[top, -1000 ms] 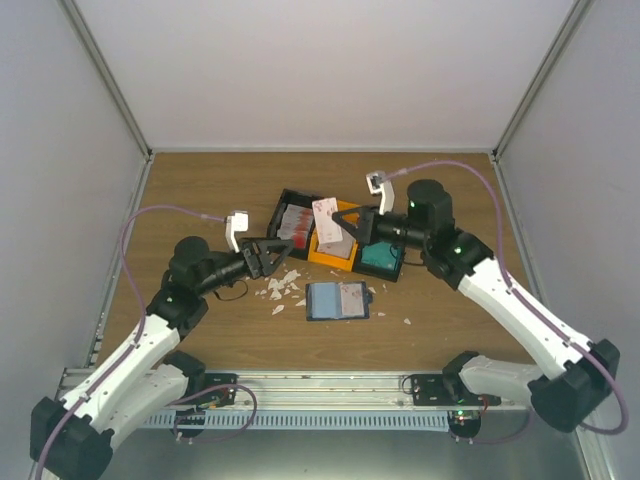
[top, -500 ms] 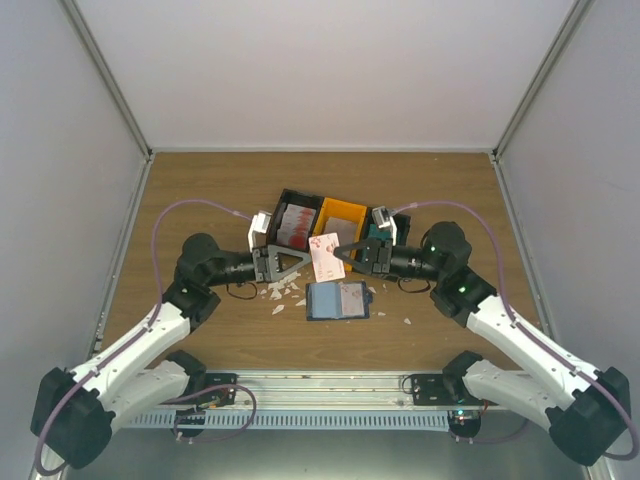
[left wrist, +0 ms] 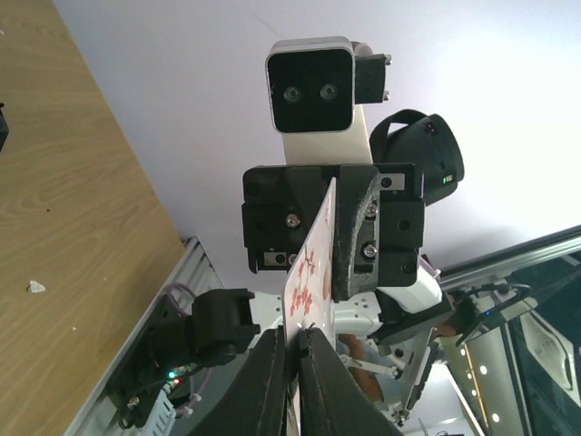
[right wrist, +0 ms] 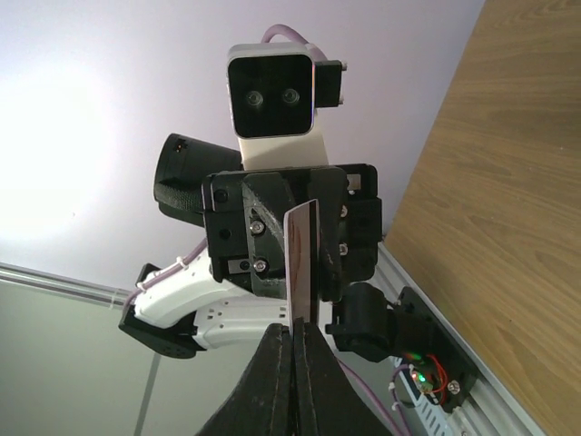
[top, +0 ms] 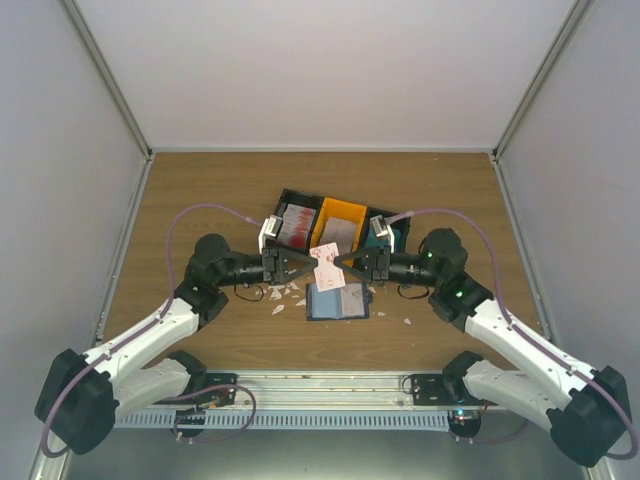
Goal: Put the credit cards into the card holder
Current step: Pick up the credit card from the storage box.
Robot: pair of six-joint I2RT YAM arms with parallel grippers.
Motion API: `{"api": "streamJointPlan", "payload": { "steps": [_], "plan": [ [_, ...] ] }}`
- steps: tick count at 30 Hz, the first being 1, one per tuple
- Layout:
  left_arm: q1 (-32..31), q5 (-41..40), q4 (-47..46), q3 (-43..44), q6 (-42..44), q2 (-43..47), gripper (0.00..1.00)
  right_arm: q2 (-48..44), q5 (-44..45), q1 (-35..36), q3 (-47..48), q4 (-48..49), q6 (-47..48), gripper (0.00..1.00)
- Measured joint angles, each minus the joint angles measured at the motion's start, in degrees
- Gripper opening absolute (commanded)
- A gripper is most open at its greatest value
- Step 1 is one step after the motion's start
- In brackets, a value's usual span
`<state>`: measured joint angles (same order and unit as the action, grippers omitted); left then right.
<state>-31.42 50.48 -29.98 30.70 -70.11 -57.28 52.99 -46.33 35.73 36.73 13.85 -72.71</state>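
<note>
One white credit card with red print (top: 326, 262) is held tilted in the air well above the open navy card holder (top: 337, 302), which lies flat on the table. My left gripper (top: 309, 265) is shut on the card's left edge and my right gripper (top: 343, 264) is shut on its right edge. In the left wrist view the card (left wrist: 309, 272) rises from my closed fingertips (left wrist: 292, 350) toward the facing right gripper. From the right wrist the card (right wrist: 300, 263) shows nearly edge-on above my shut gripper (right wrist: 292, 331). More credit cards (top: 295, 226) lie in the black bin.
Behind the grippers stand a black bin (top: 283, 203), an orange bin (top: 342, 215) and a dark bin with teal contents (top: 392, 236). White scraps (top: 281, 291) lie left of the card holder. Grey walls enclose the wooden table (top: 200, 190).
The right gripper brought the card from over the bins to above the card holder. The left gripper moved right to meet it and closed on the card's other edge.
</note>
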Motion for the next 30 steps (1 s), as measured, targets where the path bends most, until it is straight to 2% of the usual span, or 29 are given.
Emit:
{"api": "streamJointPlan", "payload": {
  "steps": [1,4,8,12,15,17,18,20,22,24,27,30],
  "plan": [
    [0.00,0.24,-0.28,0.02,0.09,-0.48,0.01,0.13,0.00,0.00,-0.04,-0.11,0.15,0.04],
    [0.13,0.66,-1.18,0.02,-0.17,-1.90,0.00,0.44,0.44,-0.35,-0.09,-0.98,1.11,0.15],
    [0.09,1.07,-1.55,0.02,-0.07,-3.74,0.00,0.63,1.27,-0.33,-0.07,-3.26,4.42,0.10],
    [0.04,1.18,-1.57,0.00,0.02,-4.92,0.00,0.46,2.78,-0.33,-0.09,-5.99,9.44,0.09],
    [0.02,1.57,-2.23,-0.02,0.00,-5.84,0.00,0.31,2.78,-0.33,-0.35,-6.14,12.50,0.01],
    [0.04,2.01,-2.60,-0.07,0.02,-6.38,0.00,0.20,2.93,-0.42,-1.01,-6.29,13.99,0.01],
    [0.04,2.14,-2.56,-0.09,0.07,-6.67,0.06,0.15,3.06,-0.46,-1.38,-6.34,14.53,0.01],
    [0.02,2.19,-2.29,-0.17,0.52,-7.48,0.30,-0.07,3.69,-0.48,-1.99,-6.45,15.87,0.00],
    [0.00,1.44,-0.94,-0.17,1.97,-8.17,0.49,-0.48,4.11,-0.31,-2.54,-6.60,17.09,0.01],
    [-0.04,-0.24,2.34,-0.20,4.28,-8.55,0.61,-1.31,5.27,-0.07,-3.76,-6.56,18.27,0.01],
    [-0.11,-5.92,8.92,-0.94,8.66,-8.07,0.66,-2.27,8.11,0.00,-7.74,-6.43,19.45,0.01],
    [-0.39,-12.94,15.67,-3.45,13.25,-7.04,0.64,-1.20,11.61,0.00,-12.74,-6.16,19.58,0.00]
  ]
}}
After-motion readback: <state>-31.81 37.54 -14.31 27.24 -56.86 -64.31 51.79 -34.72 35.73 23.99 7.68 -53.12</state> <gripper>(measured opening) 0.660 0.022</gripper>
